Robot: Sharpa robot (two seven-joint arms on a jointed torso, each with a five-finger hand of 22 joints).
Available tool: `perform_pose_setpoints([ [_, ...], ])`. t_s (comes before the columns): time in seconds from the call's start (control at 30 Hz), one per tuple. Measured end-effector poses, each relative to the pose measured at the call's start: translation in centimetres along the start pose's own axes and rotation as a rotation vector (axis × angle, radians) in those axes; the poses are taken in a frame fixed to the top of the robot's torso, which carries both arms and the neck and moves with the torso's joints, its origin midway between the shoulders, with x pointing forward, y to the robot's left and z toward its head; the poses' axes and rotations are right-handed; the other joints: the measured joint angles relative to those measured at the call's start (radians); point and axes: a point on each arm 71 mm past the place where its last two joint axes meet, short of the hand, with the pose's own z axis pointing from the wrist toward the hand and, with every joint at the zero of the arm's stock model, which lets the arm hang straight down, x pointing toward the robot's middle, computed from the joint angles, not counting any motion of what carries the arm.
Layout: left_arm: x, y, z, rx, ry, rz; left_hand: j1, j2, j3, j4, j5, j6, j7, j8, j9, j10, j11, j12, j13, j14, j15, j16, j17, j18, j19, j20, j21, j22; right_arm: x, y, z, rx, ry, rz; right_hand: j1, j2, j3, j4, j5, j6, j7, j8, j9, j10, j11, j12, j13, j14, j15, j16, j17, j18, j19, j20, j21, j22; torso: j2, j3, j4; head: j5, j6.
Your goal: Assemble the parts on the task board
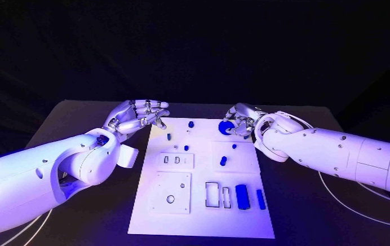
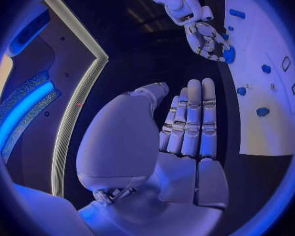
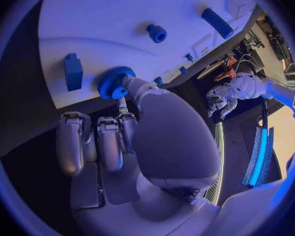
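The white task board lies in the middle of the black table. My right hand hovers over the board's far right corner and pinches a round blue toothed wheel between thumb and a finger; the wheel sits just above the board's edge. My left hand hangs off the far left corner, its fingers partly curled, holding nothing. In the left wrist view the right hand carries the wheel.
Several small blue parts sit on the board: a peg, a block, two long bars near the front right. Empty slots and a hole plate lie at the front. White cables trail at the right.
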Motion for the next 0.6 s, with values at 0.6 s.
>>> perform_pose_setpoints([
  [0.6,0.4,0.1,0.2,-0.011,0.016,-0.028,0.0,0.0,0.0,0.0,0.0,0.0,0.0,0.0,0.001,0.0,0.0,0.0,0.0,-0.004,0.004,0.0,0.001,0.0,-0.002,0.002,0.004,0.0,1.4,8.7,0.8,-0.212,-0.066,-0.038,-0.035,-0.01,0.033,-0.014,-0.001,0.0,0.0,0.0,0.0,0.0,0.0,0.0,0.0,0.0,0.0,0.0,0.001,0.0,0.004,-0.003,0.0,0.0,0.001,0.0002,0.0016,0.006,0.005],
])
